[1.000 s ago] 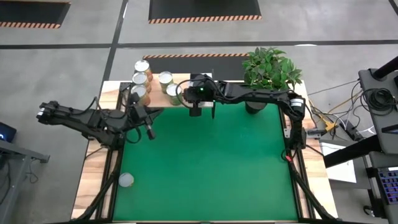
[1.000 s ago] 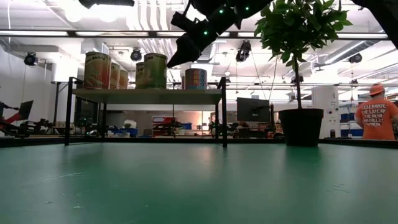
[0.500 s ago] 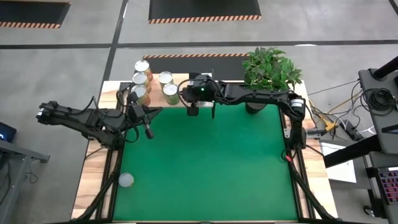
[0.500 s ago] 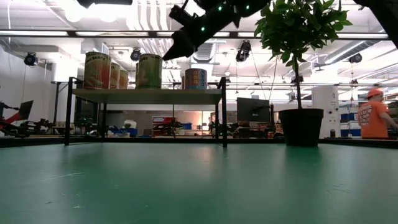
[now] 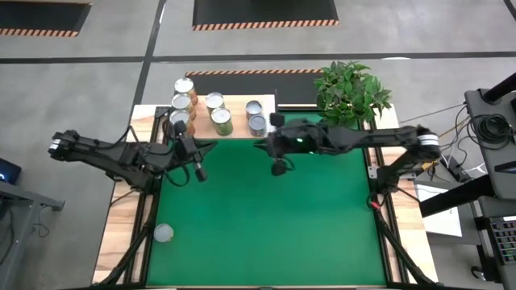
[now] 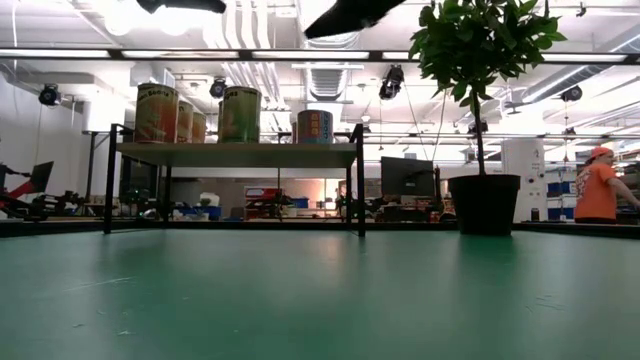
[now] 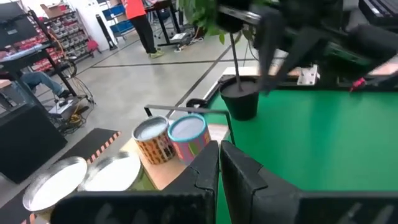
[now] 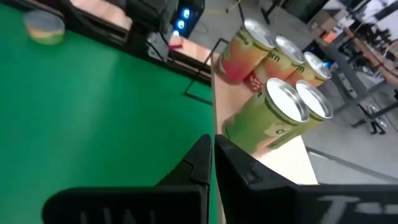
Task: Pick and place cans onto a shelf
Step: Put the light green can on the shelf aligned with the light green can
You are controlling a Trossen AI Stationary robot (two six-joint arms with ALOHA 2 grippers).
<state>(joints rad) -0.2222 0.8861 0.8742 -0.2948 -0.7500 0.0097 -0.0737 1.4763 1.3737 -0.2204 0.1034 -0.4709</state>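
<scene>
Over the green mat [image 5: 266, 217], right hand [image 5: 279, 168] withdrawn from shelf [image 5: 238, 109], fingers together, empty.

On the shelf [image 8: 273, 155], one of the cans [image 8: 245, 56] with a red-and-yellow label shows the letters "orn" near its rim; other can labels cannot be read

Grey concrete floor [image 5: 81, 80] surrounds the table, with black mats edged in hazard stripes [image 5: 264, 14] at the top of the frame. Behind, white ceiling ducts [image 6: 240, 25], fluorescent lights, and a person in orange [image 6: 598, 190] at far right.
</scene>
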